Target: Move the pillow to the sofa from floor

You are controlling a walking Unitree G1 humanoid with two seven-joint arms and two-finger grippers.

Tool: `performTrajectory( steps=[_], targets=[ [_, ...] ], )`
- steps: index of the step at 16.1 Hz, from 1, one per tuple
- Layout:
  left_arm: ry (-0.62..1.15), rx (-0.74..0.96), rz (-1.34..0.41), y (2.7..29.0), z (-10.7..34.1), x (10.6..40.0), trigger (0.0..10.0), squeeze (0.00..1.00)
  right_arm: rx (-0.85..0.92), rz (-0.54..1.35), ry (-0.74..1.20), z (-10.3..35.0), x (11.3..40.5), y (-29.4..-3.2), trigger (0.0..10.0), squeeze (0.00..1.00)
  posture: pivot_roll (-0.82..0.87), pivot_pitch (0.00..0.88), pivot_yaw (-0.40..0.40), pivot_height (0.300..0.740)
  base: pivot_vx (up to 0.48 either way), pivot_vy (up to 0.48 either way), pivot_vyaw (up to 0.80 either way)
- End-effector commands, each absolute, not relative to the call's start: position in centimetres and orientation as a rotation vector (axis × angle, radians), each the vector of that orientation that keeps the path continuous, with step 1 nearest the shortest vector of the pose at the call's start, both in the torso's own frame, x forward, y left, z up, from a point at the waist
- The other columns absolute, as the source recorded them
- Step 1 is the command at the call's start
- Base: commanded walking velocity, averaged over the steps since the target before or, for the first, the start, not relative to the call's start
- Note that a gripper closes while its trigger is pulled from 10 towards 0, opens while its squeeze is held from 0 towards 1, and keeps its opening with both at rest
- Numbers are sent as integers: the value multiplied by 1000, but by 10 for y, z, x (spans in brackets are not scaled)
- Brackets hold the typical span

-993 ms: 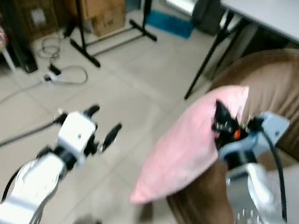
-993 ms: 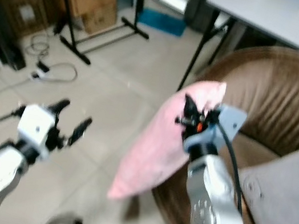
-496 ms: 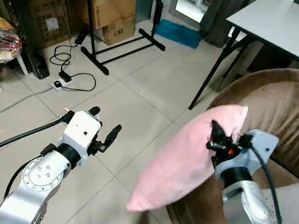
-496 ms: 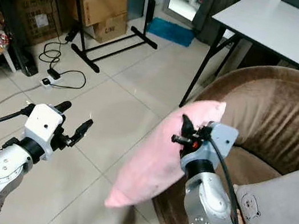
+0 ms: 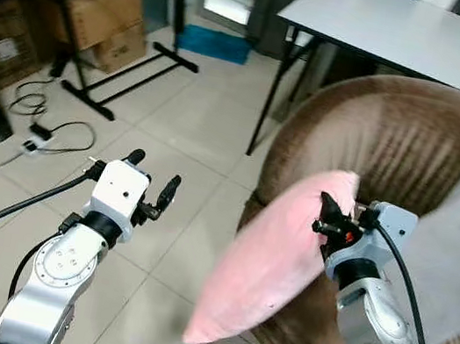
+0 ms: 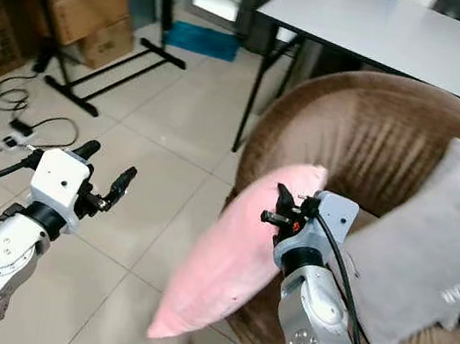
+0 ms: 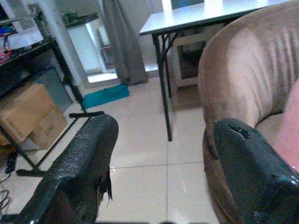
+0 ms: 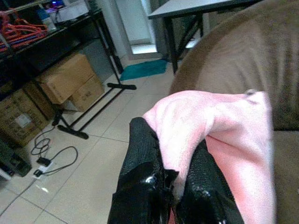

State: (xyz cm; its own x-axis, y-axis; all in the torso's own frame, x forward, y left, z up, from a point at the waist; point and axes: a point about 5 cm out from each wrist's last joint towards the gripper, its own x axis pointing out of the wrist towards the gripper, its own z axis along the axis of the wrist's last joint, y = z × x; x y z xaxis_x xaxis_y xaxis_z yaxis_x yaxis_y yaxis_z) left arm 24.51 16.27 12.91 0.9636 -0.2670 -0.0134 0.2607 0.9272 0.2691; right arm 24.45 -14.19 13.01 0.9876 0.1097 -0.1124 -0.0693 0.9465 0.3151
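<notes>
My right pincer (image 6: 281, 208) is clenched on the soft pink pillow (image 6: 228, 259), which hangs off the floor against the front edge of the round brown velvet sofa (image 6: 369, 143). My left pincer (image 6: 105, 175) is released over bare tile floor (image 6: 188, 129). A grey cushion (image 6: 427, 242) occupies the seat. Beyond: a grey-topped bench (image 6: 397, 32), cardboard boxes (image 6: 85, 8).

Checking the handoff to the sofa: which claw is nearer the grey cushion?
Right. The right claw, shut on the pink pillow, is just beside the grey cushion; the open left claw hangs over the floor, well away.
</notes>
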Motion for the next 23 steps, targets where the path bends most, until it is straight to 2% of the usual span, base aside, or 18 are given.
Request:
performTrajectory(
  steps=[1, 4, 9, 22, 23],
  targets=[
    [-21, 260, -272, 163, 127, 244, 10000, 0, 306, 85, 56, 143, 249, -143, 10000, 0, -12, 0, -13, 740, 0, 0, -800],
    [-36, 245, -296, 164, 130, 244, 10000, 0, 295, 115, 36, 146, 252, -137, 10000, 0, -8, 0, -15, 740, 0, 0, -800],
    [-42, 234, -317, 164, 131, 244, 10000, 0, 276, 143, 39, 145, 254, -132, 10000, 0, -3, 0, -16, 740, 335, 0, 0],
    [0, 249, -410, 160, 125, 238, 10000, 0, 285, 186, 25, 147, 257, -127, 10000, 0, 2, 0, -15, 740, 356, 0, -800],
    [2, 250, -425, 159, 124, 237, 10000, 0, 269, 215, 27, 147, 256, -125, 10000, 0, 2, 0, -15, 740, 300, 0, 0]
  ],
)
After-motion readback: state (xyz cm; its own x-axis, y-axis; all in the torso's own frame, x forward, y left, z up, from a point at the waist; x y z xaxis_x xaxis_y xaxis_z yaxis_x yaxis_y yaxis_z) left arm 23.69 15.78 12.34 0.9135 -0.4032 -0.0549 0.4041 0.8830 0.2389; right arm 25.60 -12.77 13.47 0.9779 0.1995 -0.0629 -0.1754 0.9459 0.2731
